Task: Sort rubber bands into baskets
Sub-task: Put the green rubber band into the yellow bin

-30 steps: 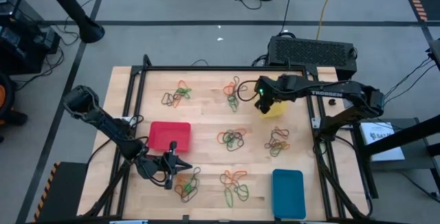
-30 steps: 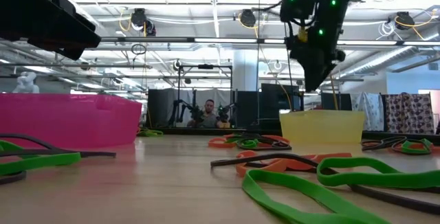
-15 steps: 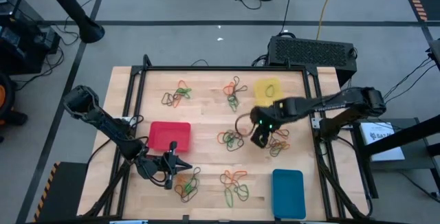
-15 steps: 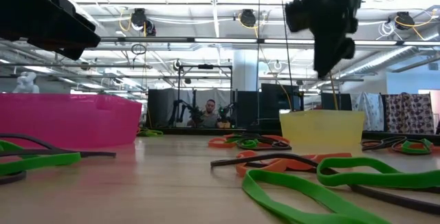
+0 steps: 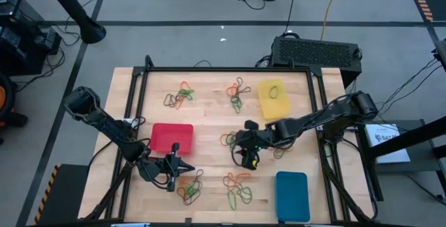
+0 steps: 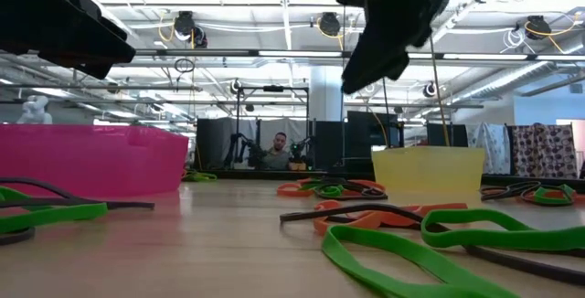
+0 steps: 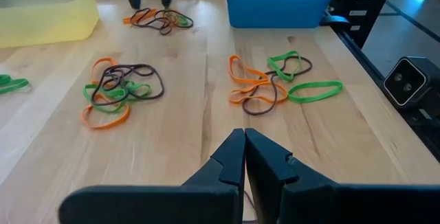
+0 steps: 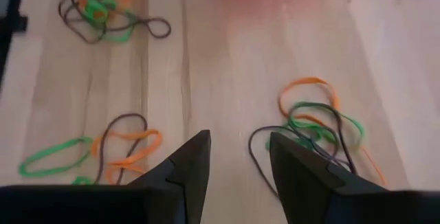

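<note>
Hovering over the middle of the worktop, my right tool stood open and empty, its fingers parted above a tangle of rubber bands. More clumps lay scattered across the wood. My left tool sat closed and empty near the front edge, just beside the red basket. The yellow basket stood toward the back with one green band inside, and the blue basket at the front right.

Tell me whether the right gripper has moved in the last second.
Yes. In the high view the right gripper, jaws open, has left the yellow basket at the table's far side and now hangs over the middle pile of rubber bands, nearer the blue basket.
</note>
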`<act>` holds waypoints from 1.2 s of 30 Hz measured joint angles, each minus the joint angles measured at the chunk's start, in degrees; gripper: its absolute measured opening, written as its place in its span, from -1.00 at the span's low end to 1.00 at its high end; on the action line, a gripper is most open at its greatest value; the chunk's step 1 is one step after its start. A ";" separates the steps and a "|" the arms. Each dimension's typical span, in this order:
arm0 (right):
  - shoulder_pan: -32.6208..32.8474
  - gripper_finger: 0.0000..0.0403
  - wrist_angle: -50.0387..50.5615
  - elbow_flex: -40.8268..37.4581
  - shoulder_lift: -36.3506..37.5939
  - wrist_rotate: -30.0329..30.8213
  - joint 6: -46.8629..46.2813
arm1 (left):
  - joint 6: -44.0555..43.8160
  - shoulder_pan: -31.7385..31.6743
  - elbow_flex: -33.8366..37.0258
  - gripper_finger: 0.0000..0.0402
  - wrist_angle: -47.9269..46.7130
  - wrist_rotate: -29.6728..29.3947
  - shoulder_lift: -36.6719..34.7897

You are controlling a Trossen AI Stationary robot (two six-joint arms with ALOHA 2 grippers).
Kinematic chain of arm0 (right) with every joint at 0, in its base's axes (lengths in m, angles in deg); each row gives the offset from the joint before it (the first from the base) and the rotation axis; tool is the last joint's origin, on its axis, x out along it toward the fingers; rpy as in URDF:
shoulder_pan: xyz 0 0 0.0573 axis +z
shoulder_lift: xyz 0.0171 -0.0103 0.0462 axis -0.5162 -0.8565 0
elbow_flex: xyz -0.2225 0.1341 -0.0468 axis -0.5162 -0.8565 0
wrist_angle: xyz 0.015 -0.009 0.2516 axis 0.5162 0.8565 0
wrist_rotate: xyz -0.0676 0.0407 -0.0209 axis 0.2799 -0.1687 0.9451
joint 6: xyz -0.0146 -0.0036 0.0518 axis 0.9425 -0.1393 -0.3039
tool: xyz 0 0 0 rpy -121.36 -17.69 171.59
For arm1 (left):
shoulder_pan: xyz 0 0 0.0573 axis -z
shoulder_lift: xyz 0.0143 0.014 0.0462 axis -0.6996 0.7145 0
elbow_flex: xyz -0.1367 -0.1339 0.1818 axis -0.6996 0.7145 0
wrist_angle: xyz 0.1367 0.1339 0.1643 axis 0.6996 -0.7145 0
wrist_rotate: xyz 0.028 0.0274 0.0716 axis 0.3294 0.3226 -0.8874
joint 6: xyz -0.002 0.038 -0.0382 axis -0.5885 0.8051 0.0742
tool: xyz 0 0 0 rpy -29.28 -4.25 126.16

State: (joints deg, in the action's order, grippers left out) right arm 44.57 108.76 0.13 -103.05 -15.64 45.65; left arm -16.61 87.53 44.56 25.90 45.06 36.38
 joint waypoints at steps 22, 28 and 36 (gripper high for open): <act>0.13 -0.29 29.35 -0.02 -4.38 -16.34 -23.94 | 0.02 -0.02 0.00 -0.92 -0.04 -0.72 0.00; 1.54 -0.29 38.24 -0.04 -4.34 -11.86 -29.50 | 0.02 -0.02 0.00 -0.92 -0.04 -0.83 0.00; 1.61 -0.29 38.36 -0.58 -4.34 -10.63 -33.33 | -0.02 -0.02 0.00 -0.92 -0.15 -0.83 0.00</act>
State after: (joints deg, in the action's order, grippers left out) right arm 46.19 147.12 -0.45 -107.39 -26.27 12.32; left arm -16.63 87.51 44.56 25.74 44.23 36.38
